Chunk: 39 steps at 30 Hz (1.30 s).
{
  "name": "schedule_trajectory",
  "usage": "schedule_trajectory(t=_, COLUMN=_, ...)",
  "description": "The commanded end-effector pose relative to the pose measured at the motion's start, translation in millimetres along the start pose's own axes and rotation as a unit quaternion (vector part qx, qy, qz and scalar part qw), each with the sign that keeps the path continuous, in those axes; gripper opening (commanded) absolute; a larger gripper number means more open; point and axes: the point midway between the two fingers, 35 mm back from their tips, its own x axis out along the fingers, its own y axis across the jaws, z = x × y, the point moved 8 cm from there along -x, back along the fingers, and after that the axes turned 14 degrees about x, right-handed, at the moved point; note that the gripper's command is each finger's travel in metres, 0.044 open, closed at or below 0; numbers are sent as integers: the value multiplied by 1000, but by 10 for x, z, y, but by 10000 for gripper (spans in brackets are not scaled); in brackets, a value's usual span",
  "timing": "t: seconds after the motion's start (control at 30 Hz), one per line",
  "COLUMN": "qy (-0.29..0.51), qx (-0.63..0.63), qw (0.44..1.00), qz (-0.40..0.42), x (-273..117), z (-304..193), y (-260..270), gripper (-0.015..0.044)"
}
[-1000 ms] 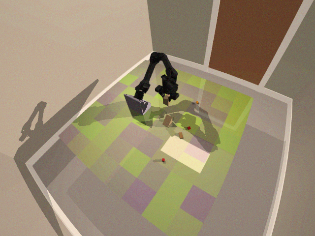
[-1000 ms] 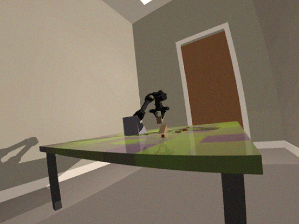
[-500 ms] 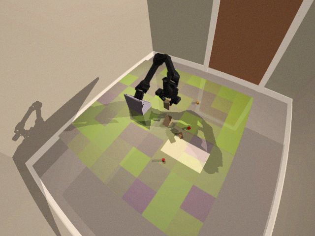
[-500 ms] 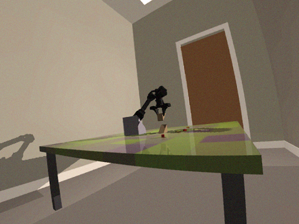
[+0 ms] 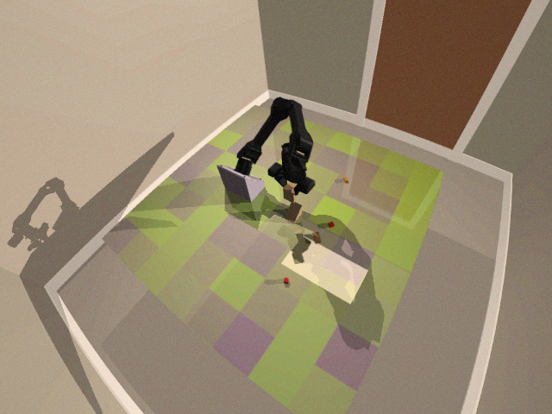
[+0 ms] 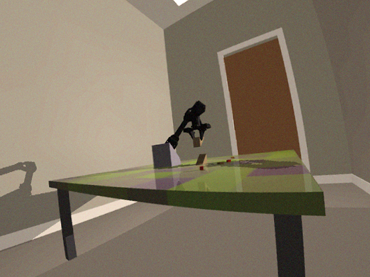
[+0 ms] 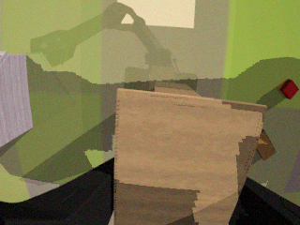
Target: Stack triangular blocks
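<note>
My gripper (image 5: 291,191) (image 6: 197,137) (image 7: 172,169) is shut on a tan wooden triangular block (image 5: 288,193) (image 6: 197,142) (image 7: 183,145), held in the air. The other triangular block (image 5: 294,211) (image 6: 201,159) stands on the table (image 5: 241,342) (image 6: 220,198), its slanted side showing in the exterior view. The held block is above it with a clear gap in the exterior view. In the wrist view the held block fills the lower middle and hides most of what is below; only a thin tan strip shows past its far edge.
A lilac wedge-like box (image 5: 238,183) (image 6: 161,155) (image 7: 14,98) stands left of the blocks by the arm's base. A small brown piece (image 5: 316,237) (image 7: 266,146), a red cube (image 5: 331,224) (image 6: 228,161) (image 7: 289,89), another red cube (image 5: 285,280) (image 6: 201,167) and an orange piece (image 5: 345,179) lie around.
</note>
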Motion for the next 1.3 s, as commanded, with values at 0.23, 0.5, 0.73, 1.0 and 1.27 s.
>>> schedule_trajectory(t=0.23, qy=0, qx=-2, qw=1000, qz=1, x=-85, z=-470, y=-229, gripper=0)
schedule_trajectory(t=0.5, qy=-3, qx=-4, qw=1000, qz=2, x=-106, z=-753, y=-296, gripper=0)
schedule_trajectory(t=0.73, qy=-2, qx=-2, qw=1000, qz=2, x=138, z=-653, y=-295, gripper=0)
schedule_trajectory(t=1.0, qy=-4, qx=-3, qw=1000, qz=2, x=488, z=-506, y=-247, gripper=0)
schedule_trajectory(t=1.27, qy=-5, qx=-4, qw=1000, qz=2, x=686, z=-413, y=-207, gripper=0)
